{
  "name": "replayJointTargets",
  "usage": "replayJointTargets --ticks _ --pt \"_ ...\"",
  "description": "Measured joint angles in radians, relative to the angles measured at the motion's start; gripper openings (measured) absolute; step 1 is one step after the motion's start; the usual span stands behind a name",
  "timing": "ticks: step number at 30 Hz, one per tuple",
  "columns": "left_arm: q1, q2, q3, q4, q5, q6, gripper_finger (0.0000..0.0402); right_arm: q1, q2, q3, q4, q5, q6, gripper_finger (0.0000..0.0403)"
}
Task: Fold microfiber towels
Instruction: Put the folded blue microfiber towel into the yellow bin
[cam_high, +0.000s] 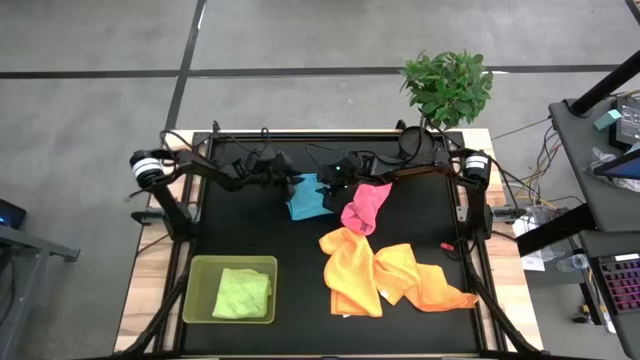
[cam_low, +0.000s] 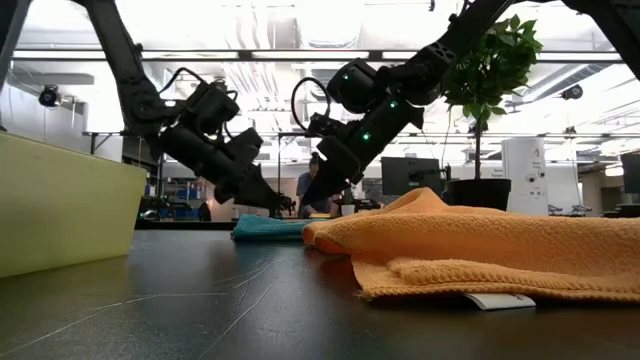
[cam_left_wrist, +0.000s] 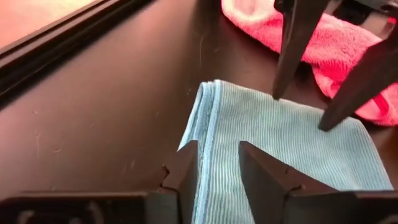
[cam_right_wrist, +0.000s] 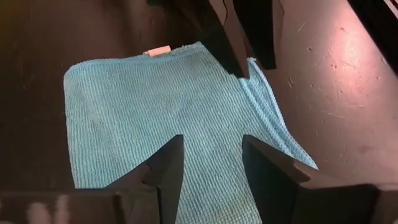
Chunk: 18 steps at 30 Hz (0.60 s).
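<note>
Grey floor (cam_high: 300, 35) crossed by dark seam lines around the black tabletop (cam_high: 250, 235). Potted plant (cam_high: 448, 85) at the far edge. A desk (cam_high: 600, 110) with cables at right. Ceiling strip lights (cam_low: 300, 20) overhead; a monitor (cam_low: 408, 175) and a person (cam_low: 308, 188) stand beyond.

No text, brand or number can be read anywhere. The small white label (cam_right_wrist: 157, 50) on the light blue microfiber towel (cam_right_wrist: 168, 118) looks blank.

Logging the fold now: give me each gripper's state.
Left gripper: jaws open, over the light blue towel, holding nothing.
Right gripper: jaws open over the same towel, holding nothing.
</note>
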Motion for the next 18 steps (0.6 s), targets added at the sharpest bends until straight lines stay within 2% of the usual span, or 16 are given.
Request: replayJointTargets --ticks 5,9,13,18 --pt "0.000 0.040 0.000 0.014 0.000 -0.009 0.0138 -0.004 0.000 0.000 0.005 0.000 0.006 0.0167" --pt "-0.001 0.068 0.000 0.013 0.000 -0.008 0.0147 -0.007 0.000 0.000 0.008 0.000 0.005 0.0178" --pt "-0.010 0.074 0.000 0.006 0.004 -0.002 0.0131 -0.009 0.000 0.000 0.008 0.000 0.004 0.0185" --pt "-0.028 0.044 0.000 0.010 0.007 0.044 0.0082 -0.008 0.000 0.000 0.012 0.000 0.003 0.0184"
